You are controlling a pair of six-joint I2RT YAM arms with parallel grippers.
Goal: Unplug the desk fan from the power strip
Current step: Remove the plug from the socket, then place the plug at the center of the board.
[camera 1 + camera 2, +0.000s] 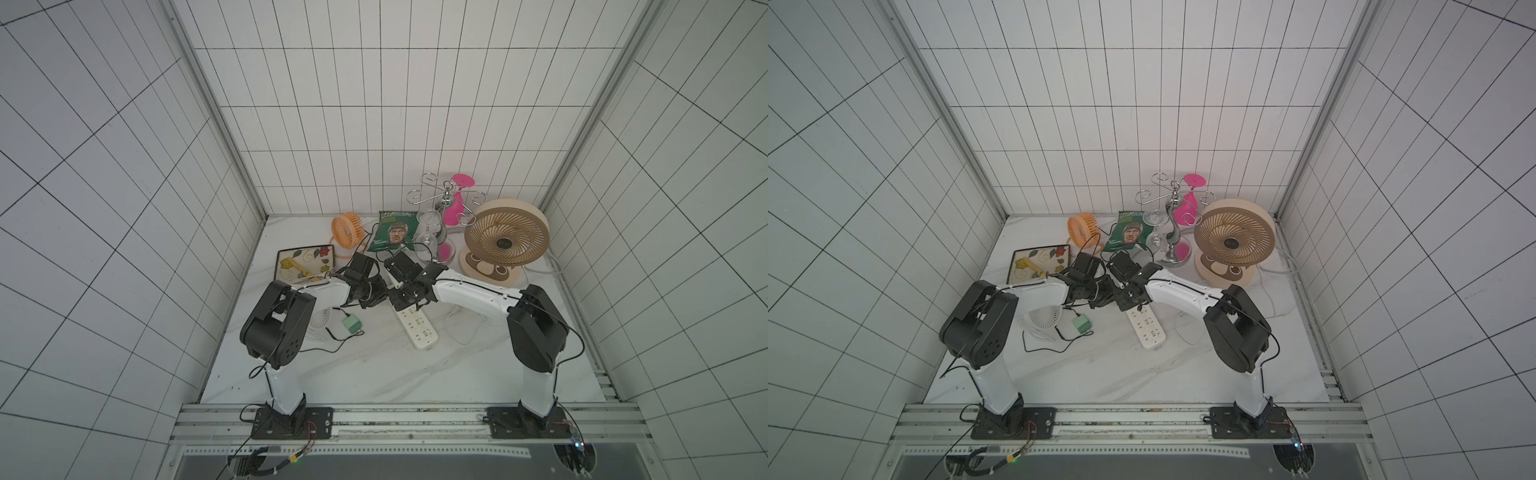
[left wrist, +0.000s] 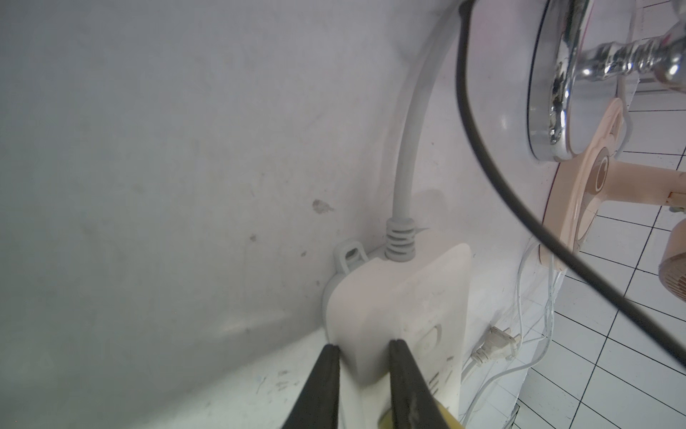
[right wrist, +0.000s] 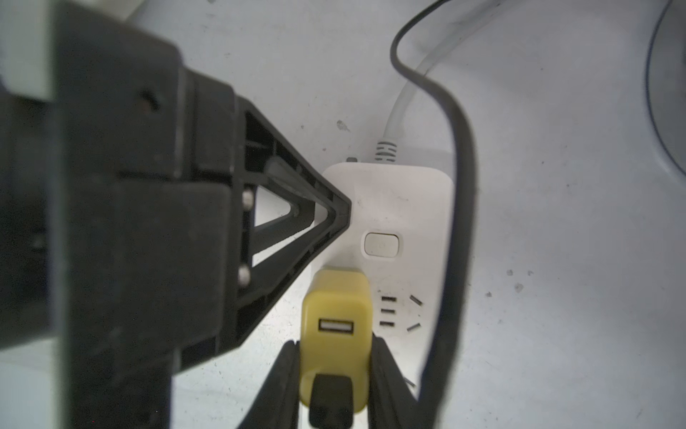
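White-tiled booth, marbled tabletop (image 1: 374, 374). In both top views: power strip (image 1: 417, 328) (image 1: 1147, 330) flat at mid-table, running near to far, far end buried under both wrists, so grips hard to judge from up here. Far right, beige fan (image 1: 505, 237); far left, orange fan (image 1: 348, 230); under the left arm, white fan (image 1: 1040, 318). Owner of the plugged lead possibly the orange one, not traceable.

Left wrist view: left gripper (image 2: 104, 345) pinched tight across the strip's cord-end edge, apparently pinning it down against a pull.

Right wrist view: right gripper (image 3: 334, 343) clamped on yellow adapter (image 3: 336, 308), seated in the socket just beside the switch (image 3: 381, 244), black plug (image 3: 330, 401) in one port, second port empty. Placed so for a straight pull out without dragging the strip.
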